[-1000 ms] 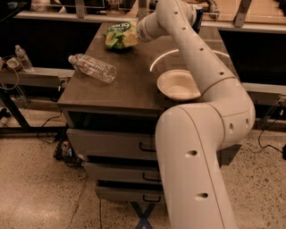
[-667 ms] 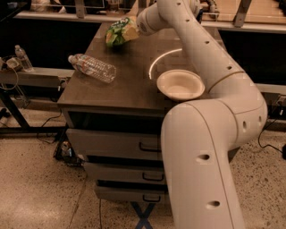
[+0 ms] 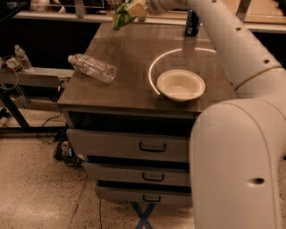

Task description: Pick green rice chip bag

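The green rice chip bag (image 3: 121,14) is a small bright green foil bag, held up in the air above the far left part of the brown table (image 3: 134,76). My gripper (image 3: 136,8) is at the top of the view, shut on the bag's right end. The bag hangs clear of the tabletop. My white arm runs from the lower right up across the table to the gripper.
A clear plastic water bottle (image 3: 92,67) lies on its side at the table's left. A white bowl (image 3: 180,85) sits at the front right. A dark can (image 3: 192,23) stands at the back. Drawers (image 3: 152,147) are below the tabletop.
The gripper has lifted the green bag off the tabletop and raised it; the bag now hangs in the air. The bottle and bowl have not moved.
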`<state>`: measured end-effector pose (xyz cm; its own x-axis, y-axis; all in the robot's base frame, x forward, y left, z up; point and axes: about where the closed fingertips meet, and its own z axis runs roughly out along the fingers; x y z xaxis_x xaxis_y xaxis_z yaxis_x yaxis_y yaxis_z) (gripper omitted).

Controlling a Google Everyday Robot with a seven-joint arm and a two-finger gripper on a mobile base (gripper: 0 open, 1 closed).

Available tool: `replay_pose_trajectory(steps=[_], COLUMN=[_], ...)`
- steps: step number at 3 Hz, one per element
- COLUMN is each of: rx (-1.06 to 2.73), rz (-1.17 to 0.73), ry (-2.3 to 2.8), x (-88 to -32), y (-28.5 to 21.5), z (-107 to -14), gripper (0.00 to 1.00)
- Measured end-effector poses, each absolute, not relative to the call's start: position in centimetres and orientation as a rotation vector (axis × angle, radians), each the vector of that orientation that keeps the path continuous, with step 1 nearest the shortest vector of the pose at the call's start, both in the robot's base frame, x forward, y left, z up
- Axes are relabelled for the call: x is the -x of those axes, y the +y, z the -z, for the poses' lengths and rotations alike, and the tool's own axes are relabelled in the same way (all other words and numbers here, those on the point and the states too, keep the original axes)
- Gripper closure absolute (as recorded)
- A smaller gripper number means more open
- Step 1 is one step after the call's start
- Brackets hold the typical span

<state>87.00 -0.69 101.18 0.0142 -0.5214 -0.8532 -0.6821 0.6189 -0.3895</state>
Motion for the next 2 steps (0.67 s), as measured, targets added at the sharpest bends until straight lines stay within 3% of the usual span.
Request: replay_pose_trajectory(steps=[2], rx=[0.976], rz=[-0.154], ry=[1.548], x=[-85.88], y=[-3.11], z=[-104.82], gripper=[1.00])
